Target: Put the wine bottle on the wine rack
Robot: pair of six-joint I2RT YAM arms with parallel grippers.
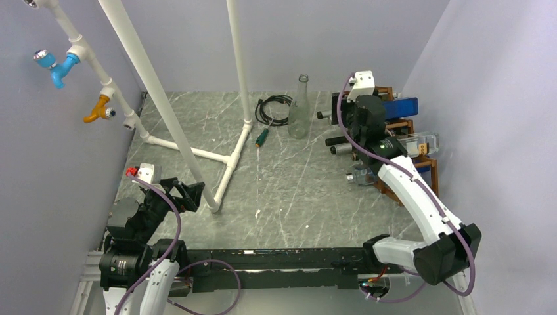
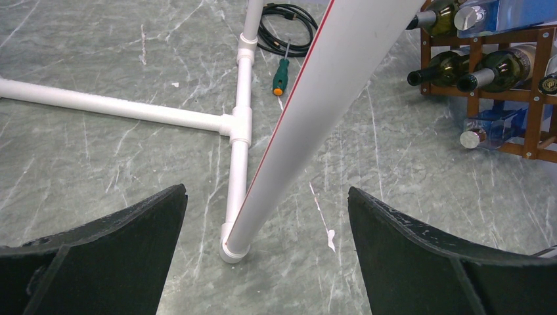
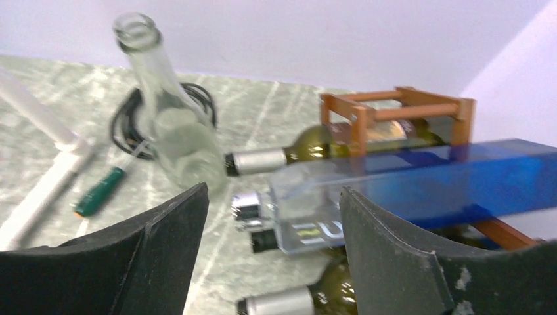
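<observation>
The reddish-brown wine rack (image 1: 420, 164) stands at the right wall and holds several bottles lying on their sides. It also shows in the left wrist view (image 2: 535, 72) and the right wrist view (image 3: 394, 108). A square clear-and-blue bottle (image 3: 420, 184) with a silver cap lies across an upper cell. My right gripper (image 3: 274, 190) is open, its fingers on either side of that bottle's cap end and apart from it. A clear empty glass bottle (image 1: 299, 111) stands upright left of the rack, and also appears in the right wrist view (image 3: 177, 131). My left gripper (image 2: 266, 190) is open and empty near the front left (image 1: 190, 195).
A white pipe frame (image 1: 190, 154) stands on the left half of the table, one slanted pipe (image 2: 315, 98) right before my left gripper. A coiled black cable (image 1: 272, 108) and a green-handled screwdriver (image 1: 262, 138) lie near the clear bottle. Walls close in the sides and back.
</observation>
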